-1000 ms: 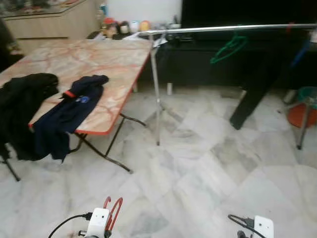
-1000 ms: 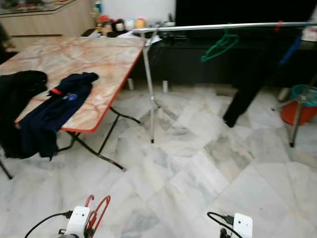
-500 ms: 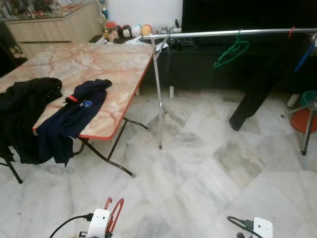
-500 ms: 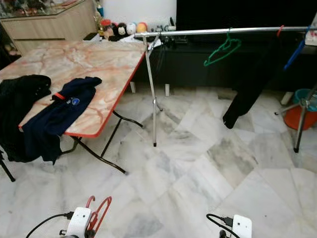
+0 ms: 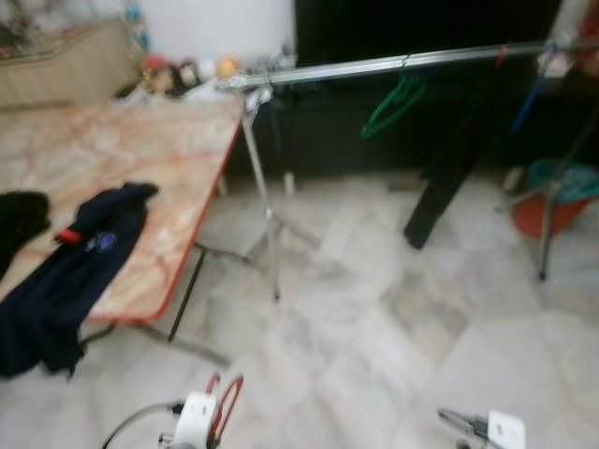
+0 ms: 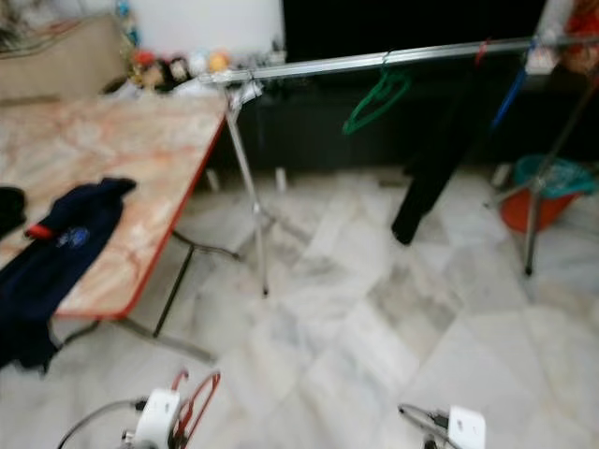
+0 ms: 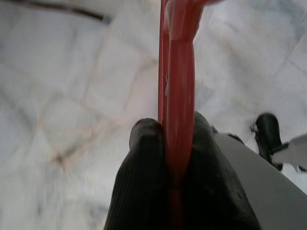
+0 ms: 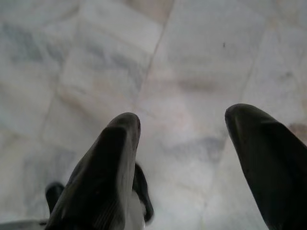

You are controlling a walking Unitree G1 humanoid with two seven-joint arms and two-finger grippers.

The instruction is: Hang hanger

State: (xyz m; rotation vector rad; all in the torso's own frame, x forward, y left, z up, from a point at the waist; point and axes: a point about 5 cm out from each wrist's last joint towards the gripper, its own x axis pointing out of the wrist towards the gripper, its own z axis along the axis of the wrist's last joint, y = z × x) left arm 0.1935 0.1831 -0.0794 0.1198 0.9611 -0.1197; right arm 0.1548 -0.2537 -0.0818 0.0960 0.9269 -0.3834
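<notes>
red hanger held low, rail ahead

while the head views are blurred, the main items read clearly enough. item one: red hanger (image 7: 178, 86), clamped between the two black fingers (image 7: 144, 167) of the left gripper (image 7: 170, 143), held low over the marble floor (image 5: 393, 318), well short of the clothes rail (image 5: 393, 64). its hook (image 5: 225, 402) rises beside the left wrist, on the near side of the rail. item two: right gripper (image 8: 182, 120), fingers spread apart with nothing between them, hanging over the floor. item three: silver clothes rail on a thin leg, running across the far side of the room. item four: green hanger (image 5: 393, 101), hooked on the rail. item five: dark garment (image 5: 447, 159), hanging from the rail further right. item six: folding table (image 5: 140, 178), left of the rail's leg, with a navy garment (image 5: 70, 271) draped over its near edge. item seven: orange and teal tub (image 5: 552, 192), below the rail's right end.
</notes>
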